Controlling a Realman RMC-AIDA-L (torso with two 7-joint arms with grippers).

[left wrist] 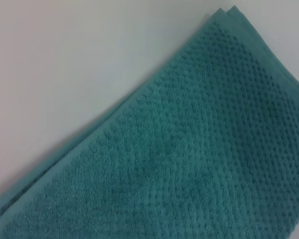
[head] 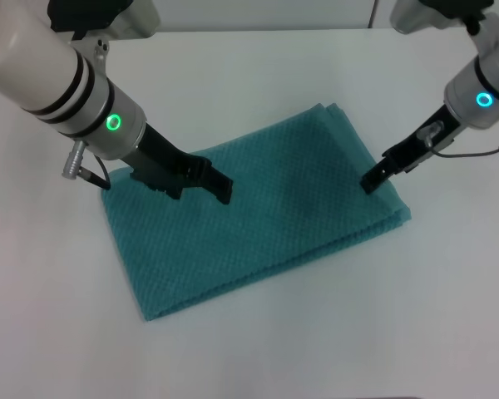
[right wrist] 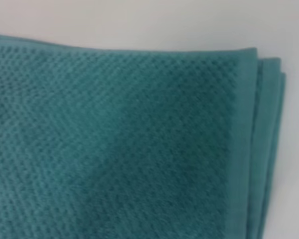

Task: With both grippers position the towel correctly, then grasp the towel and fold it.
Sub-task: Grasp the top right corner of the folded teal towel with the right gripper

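Towel (head: 266, 212) flat on white table (head: 233, 66); left gripper (head: 220, 189) over its middle-left, right gripper (head: 372, 180) at its right edge; finger states unclear; no writing.

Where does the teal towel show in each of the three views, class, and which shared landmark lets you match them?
Head view: the towel lies slantwise at centre on the white table, between both arms.
Left wrist view: the towel fills the lower right, one corner at the top.
Right wrist view: the towel fills most of the picture, layered edges stacked at the right.
Shared landmark: its flat hemmed border around the waffle weave.
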